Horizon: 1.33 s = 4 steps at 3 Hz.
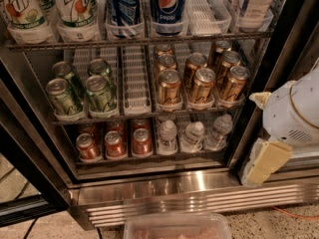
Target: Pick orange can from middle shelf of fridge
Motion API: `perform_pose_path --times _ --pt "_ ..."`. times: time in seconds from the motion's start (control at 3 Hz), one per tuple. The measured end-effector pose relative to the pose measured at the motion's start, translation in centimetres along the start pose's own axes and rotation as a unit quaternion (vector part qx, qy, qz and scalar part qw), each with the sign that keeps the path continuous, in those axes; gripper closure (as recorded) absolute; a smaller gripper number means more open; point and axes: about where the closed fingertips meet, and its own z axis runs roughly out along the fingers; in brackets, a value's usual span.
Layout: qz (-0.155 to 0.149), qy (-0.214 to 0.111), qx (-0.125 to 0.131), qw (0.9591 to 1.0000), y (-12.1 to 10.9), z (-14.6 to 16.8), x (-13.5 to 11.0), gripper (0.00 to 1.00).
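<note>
Fingers [266,162] of the gripper [254,136] hang spread and empty by the fridge [174,193] door frame's right side, short of the middle shelf [135,91] (white lanes keep rows upright), where the orange can [233,85] stands frontmost, likely easiest to reach.

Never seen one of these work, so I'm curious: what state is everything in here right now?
fridge: open.
orange cans: upright on the middle shelf, untouched.
green cans: upright, same shelf, left.
red cans: upright, below.
gripper: at the fridge's right side, clear of the cans.
</note>
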Motion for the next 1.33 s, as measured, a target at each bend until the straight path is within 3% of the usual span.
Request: perform_pose_path --times 0.33,0.67,1.0,1.33 --pt "0.000 0.000 0.000 1.0000 0.0 0.0 0.0 0.00" --pt "0.013 -0.017 0.022 0.9995 -0.5 0.8 -0.1 0.00" --pt "0.056 -0.064 0.057 0.9948 -0.6 2.9 0.0 0.00" --pt "0.091 -0.115 0.099 0.9842 -2.5 4.3 -0.7 0.00"
